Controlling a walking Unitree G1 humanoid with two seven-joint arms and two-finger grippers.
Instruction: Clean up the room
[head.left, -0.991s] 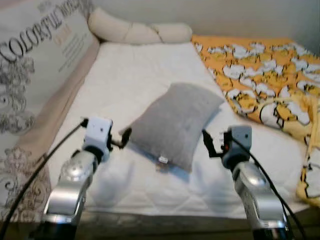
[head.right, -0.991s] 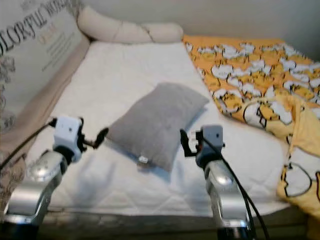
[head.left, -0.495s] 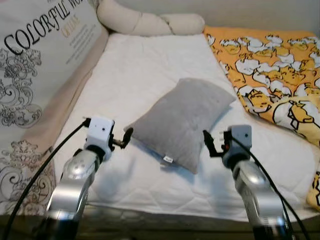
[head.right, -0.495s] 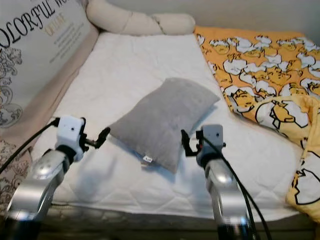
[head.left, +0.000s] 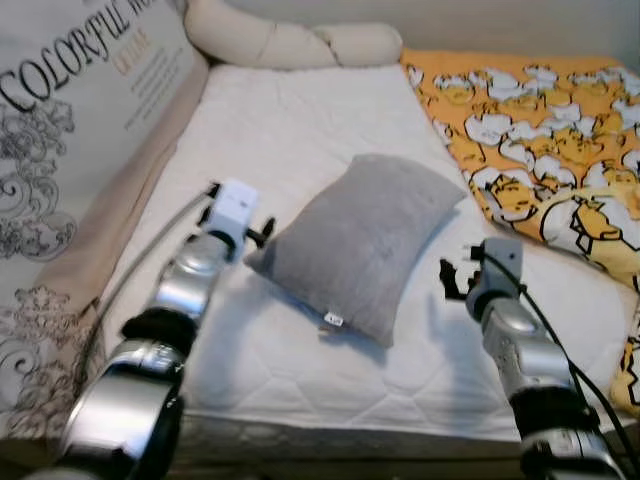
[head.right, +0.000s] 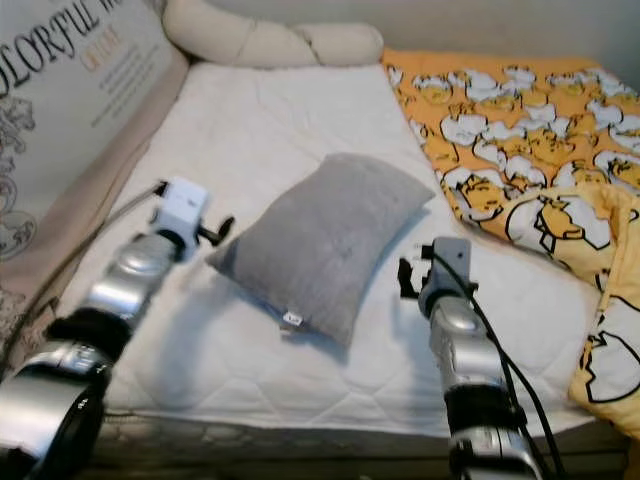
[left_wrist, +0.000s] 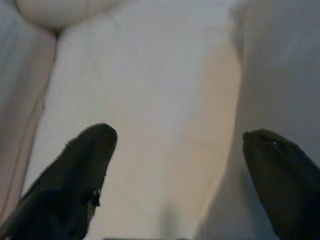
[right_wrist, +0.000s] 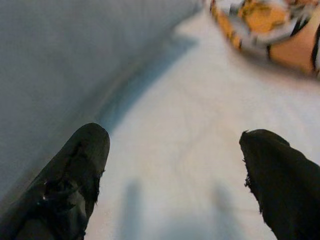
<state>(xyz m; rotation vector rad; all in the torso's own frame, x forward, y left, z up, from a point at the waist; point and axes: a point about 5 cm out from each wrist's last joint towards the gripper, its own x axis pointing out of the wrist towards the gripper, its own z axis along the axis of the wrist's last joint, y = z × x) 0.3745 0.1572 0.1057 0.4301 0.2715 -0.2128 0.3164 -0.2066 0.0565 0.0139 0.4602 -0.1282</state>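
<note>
A grey pillow (head.left: 360, 245) lies slantwise in the middle of the white mattress (head.left: 290, 130). My left gripper (head.left: 263, 234) is at the pillow's left corner, open, with one finger (left_wrist: 82, 165) over bare mattress and the other against the pillow's edge (left_wrist: 285, 65). My right gripper (head.left: 449, 279) hovers just off the pillow's right long side, open and holding nothing. In the right wrist view the pillow (right_wrist: 65, 60) runs along one finger (right_wrist: 75, 175) and white mattress lies between the two.
An orange duck-print blanket (head.left: 540, 130) is bunched over the bed's right side. A cream braided cushion (head.left: 290, 45) lies along the head end. A printed padded panel (head.left: 70, 150) lines the left side. The mattress's near edge (head.left: 330, 425) is right below my arms.
Both arms have stretched forward: the left gripper has gone from short of the pillow to its left corner, and the right gripper has moved up along the pillow's right side. The camera shifted slightly.
</note>
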